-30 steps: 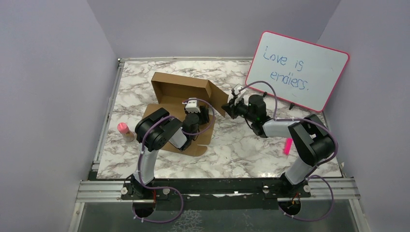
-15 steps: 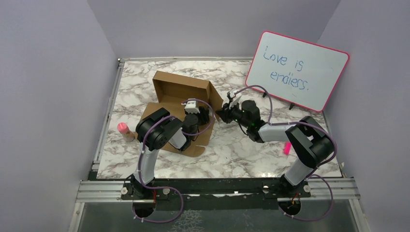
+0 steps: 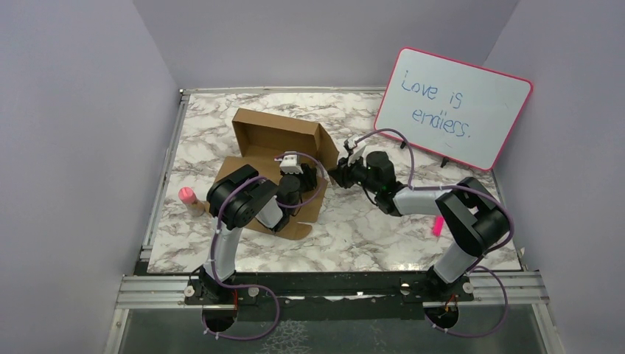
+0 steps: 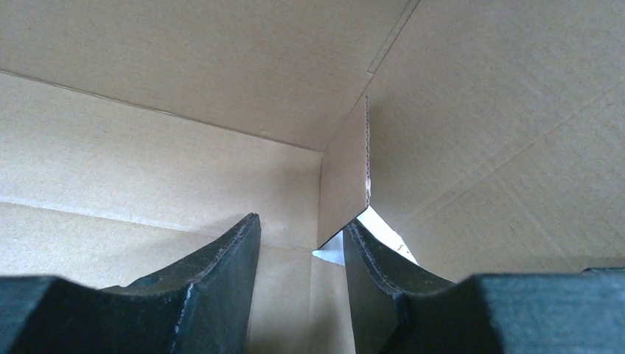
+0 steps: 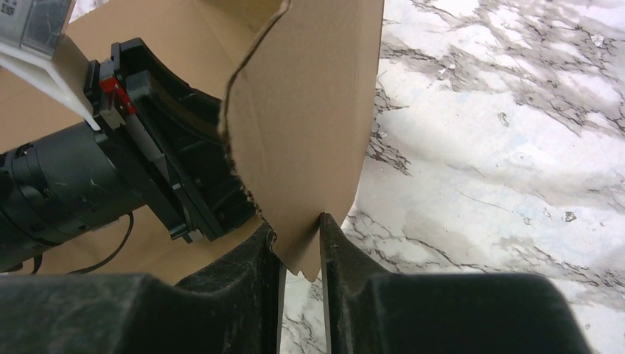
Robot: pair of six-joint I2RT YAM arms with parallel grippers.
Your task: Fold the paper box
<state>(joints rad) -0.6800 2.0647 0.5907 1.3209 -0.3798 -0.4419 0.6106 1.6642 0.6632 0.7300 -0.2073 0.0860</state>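
— Where is the paper box (image 3: 276,136)?

— In the left half of the table (image 3: 368,228), about midway between the far and near edges. It is partly folded: the far wall stands up and a flat panel lies toward the near edge.

— And the left gripper (image 4: 298,228)?

— It reaches down inside the box. Its wrist camera sees brown cardboard on all sides. The jaws stand apart, clamping nothing. The lower corner of an inner flap (image 4: 345,177) hangs just above the gap, close to one finger.

— The right gripper (image 5: 296,225)?

— It is at the box's right side. The rounded side flap (image 5: 309,110) stands upright, with its lower tip between the two fingers (image 5: 250,265). A thin sliver of light shows beside one finger, so I cannot tell whether they pinch the flap or merely flank it.

— Anything else on the table?

— A pink-rimmed whiteboard (image 3: 453,107) with blue writing leans at the far right corner. A small pink-capped bottle (image 3: 190,200) stands near the left edge, close to the box. Something small and pink (image 3: 438,223) lies by the right arm.
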